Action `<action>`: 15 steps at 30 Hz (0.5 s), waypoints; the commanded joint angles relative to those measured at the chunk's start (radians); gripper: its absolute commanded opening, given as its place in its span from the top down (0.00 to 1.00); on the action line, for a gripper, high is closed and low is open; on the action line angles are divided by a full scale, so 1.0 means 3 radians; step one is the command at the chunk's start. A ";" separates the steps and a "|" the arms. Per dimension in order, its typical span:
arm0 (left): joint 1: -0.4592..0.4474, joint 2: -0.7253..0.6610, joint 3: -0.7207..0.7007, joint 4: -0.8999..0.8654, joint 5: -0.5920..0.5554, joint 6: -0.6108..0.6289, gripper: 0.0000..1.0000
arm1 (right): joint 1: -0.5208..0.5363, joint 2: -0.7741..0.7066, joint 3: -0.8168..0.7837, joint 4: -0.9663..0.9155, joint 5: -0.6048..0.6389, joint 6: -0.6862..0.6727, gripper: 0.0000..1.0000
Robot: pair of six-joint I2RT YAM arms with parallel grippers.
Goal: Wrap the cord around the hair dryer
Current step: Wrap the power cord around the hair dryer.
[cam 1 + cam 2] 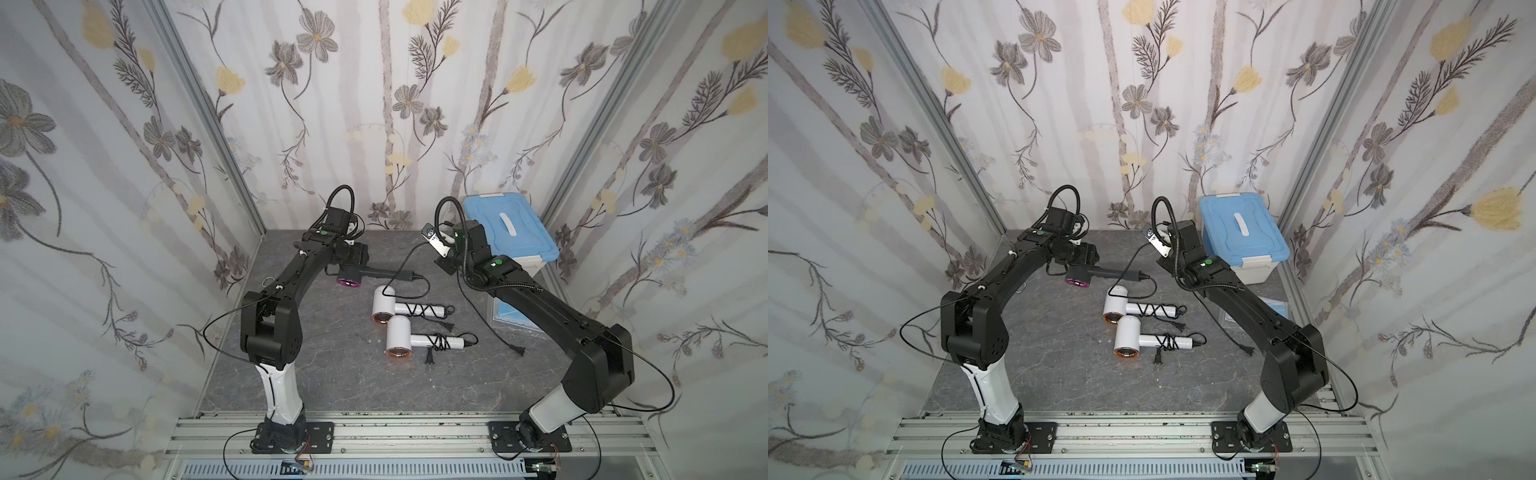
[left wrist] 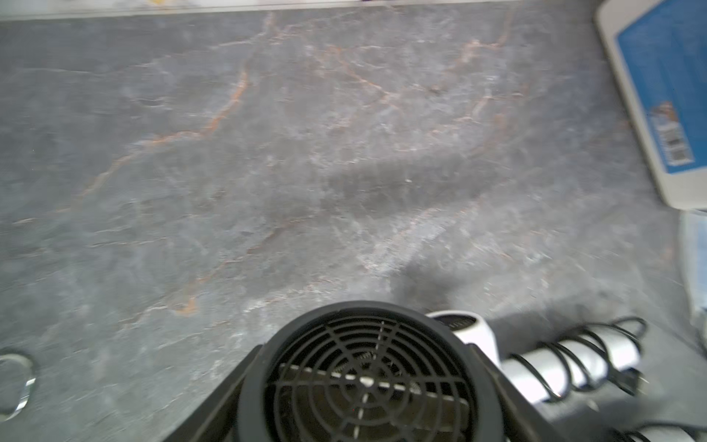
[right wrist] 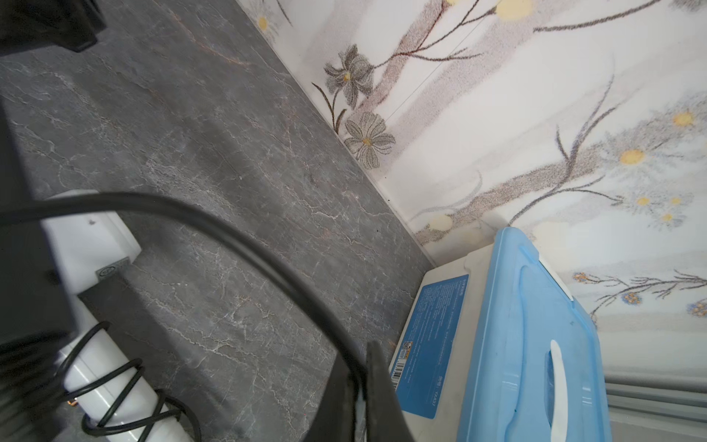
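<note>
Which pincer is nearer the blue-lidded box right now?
Right. The right pincer sits beside the box, pinching the cord; the left pincer grips the black dryer farther off.

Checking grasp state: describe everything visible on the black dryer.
The black dryer looks like matte black plastic, with a pink nozzle ring and a round rear grille. The left gripper clamps it at the grille end, apparently lifted. Its handle points toward the right gripper, which is shut on the unwrapped cord coming from the handle's end.
</note>
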 commanded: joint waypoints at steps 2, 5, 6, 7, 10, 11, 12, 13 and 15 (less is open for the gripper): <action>0.0005 -0.0258 -0.0238 0.0537 0.1104 -0.0005 1.00 | -0.0159 0.0116 0.0055 0.0268 -0.0608 0.0134 1.00; 0.0048 -0.0446 -0.0504 0.1125 0.1633 -0.0402 1.00 | -0.0278 0.0205 0.0029 0.0337 -0.0861 0.0278 1.00; 0.0073 -0.0508 -0.0611 0.1404 0.1770 -0.0619 1.00 | -0.0312 0.0237 0.0014 0.0356 -0.0928 0.0332 1.00; 0.0099 -0.0569 -0.0701 0.1709 0.1858 -0.0865 1.00 | -0.0334 0.0263 -0.0015 0.0389 -0.0978 0.0382 1.00; 0.0203 -0.0686 -0.1037 0.2602 0.1934 -0.1635 1.00 | -0.0345 0.0276 -0.0184 0.0523 -0.1079 0.0508 1.00; 0.0241 -0.0710 -0.1109 0.2832 0.1905 -0.1850 1.00 | -0.0352 0.0269 -0.0241 0.0563 -0.1108 0.0541 1.00; 0.0284 -0.0725 -0.1143 0.3009 0.1832 -0.2063 1.00 | -0.0350 0.0257 -0.0313 0.0610 -0.1128 0.0585 1.00; 0.0328 -0.0749 -0.1164 0.3084 0.1709 -0.2209 1.00 | -0.0359 0.0243 -0.0384 0.0656 -0.1136 0.0619 1.00; 0.0390 -0.0795 -0.1163 0.3016 0.1392 -0.2302 1.00 | -0.0357 0.0216 -0.0504 0.0713 -0.1159 0.0688 1.00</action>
